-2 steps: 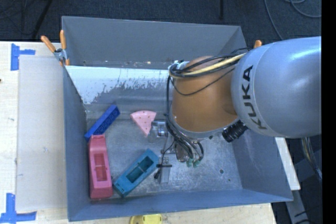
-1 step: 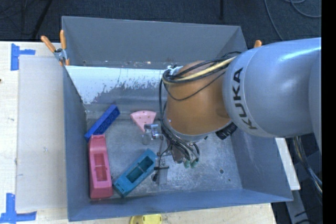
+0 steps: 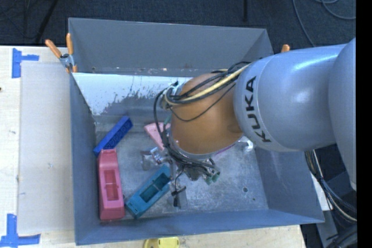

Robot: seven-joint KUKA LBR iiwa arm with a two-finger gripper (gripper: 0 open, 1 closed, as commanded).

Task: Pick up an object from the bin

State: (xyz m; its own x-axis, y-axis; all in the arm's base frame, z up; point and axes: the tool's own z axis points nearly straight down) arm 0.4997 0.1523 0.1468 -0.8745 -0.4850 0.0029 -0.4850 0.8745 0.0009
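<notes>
Where the gripper (image 3: 195, 186) hangs low over the middle of the bin floor, its two dark fingers (image 3: 177, 196) stand apart, with nothing seen between them. Just beside the finger on the view's left lies the upper end of a teal open-topped block (image 3: 146, 193), set aslant toward the near wall; it is the thing nearest the gripper. A small grey metal piece (image 3: 151, 157) lies a little farther back, at the edge of the orange cover (image 3: 203, 119). That cover partly hides a pale pink piece (image 3: 154, 132). Toward the view's left, a red-pink oblong tray (image 3: 109, 184) lies along the wall, touching the teal block's lower end, and a blue flat bar (image 3: 114, 135) lies aslant behind it. The grey bin (image 3: 174, 38) encloses all of these, and the grey arm (image 3: 296, 99) enters from the view's right.
</notes>
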